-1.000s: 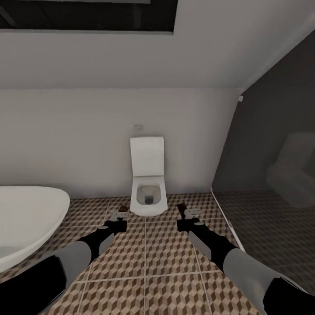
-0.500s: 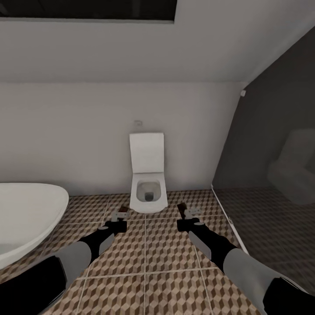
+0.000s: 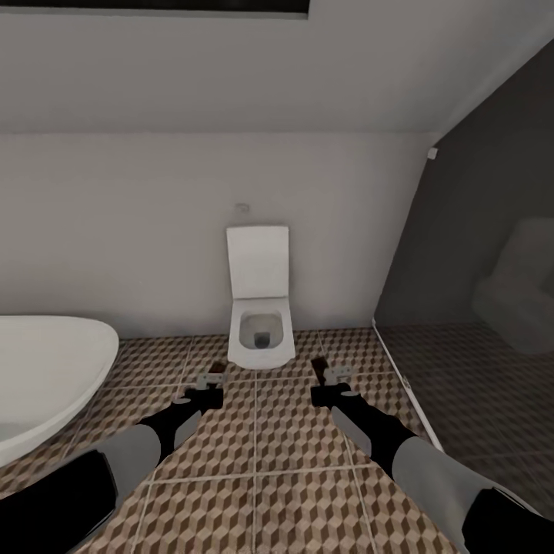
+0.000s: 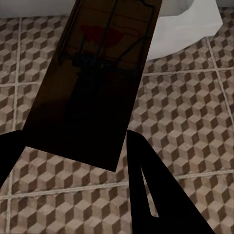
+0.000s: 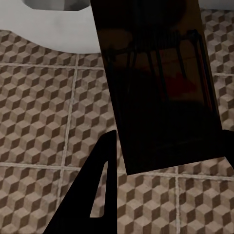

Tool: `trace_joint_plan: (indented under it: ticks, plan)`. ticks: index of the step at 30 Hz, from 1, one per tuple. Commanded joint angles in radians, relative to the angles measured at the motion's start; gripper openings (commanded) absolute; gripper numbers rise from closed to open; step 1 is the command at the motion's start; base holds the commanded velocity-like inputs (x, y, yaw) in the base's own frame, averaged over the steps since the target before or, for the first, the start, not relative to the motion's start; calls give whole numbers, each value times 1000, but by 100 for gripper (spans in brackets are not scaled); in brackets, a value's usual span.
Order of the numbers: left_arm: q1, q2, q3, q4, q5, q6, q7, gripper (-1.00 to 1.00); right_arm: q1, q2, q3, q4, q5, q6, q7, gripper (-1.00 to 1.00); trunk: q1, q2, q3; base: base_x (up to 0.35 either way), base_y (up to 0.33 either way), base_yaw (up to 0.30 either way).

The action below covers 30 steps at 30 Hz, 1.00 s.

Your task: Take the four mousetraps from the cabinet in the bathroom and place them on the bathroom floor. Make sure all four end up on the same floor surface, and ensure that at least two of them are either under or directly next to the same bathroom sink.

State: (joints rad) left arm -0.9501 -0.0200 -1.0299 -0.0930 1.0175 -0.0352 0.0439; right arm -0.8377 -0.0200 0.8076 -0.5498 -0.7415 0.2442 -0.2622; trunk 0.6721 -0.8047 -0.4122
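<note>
We observe both arms extended low over the bathroom floor (image 3: pixel 261 454), facing a white toilet (image 3: pixel 260 308) at the far wall. The left gripper (image 3: pixel 209 378) is closed on a mousetrap (image 4: pixel 92 78), a dark board with wire and a reddish spot, clamped between its fingers (image 4: pixel 156 195). The right gripper (image 3: pixel 329 375) likewise grips a second mousetrap (image 5: pixel 156 83), seen in deep shadow. Both traps are held above the cube-patterned tiles, just short of the toilet. A white bathtub (image 3: pixel 46 377) lies at near left; a dark glass partition (image 3: pixel 477 269) stands at right.
</note>
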Motion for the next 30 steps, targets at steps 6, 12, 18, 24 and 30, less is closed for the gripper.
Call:
trace_joint_plan:
  ticks: [6,12,18,24,30]
  plan:
    - [-1,-1,-9,-1,3,-2,7,-100,-1,-1,9,-3,-9,3,-8,-100,23,-43,-29,0,0,0]
    - [-1,-4,-9,-1,3,-2,7,-100,-1,3,9,-3,-10,0,-7,-100,46,-85,-57,0,0,0]
    - [1,-20,-9,-2,3,-2,7,-100,-1,7,10,-2,-10,0,-1,-100,69,-127,-86,0,0,0]
    - [1,-21,-9,-1,3,-2,7,-100,-1,8,10,-2,-12,-1,1,-100,92,-169,-114,0,0,0]
    - [2,-21,-9,-1,3,-1,7,-100,-1,8,10,-2,-12,-2,3,-100,115,-211,-142,0,0,0]
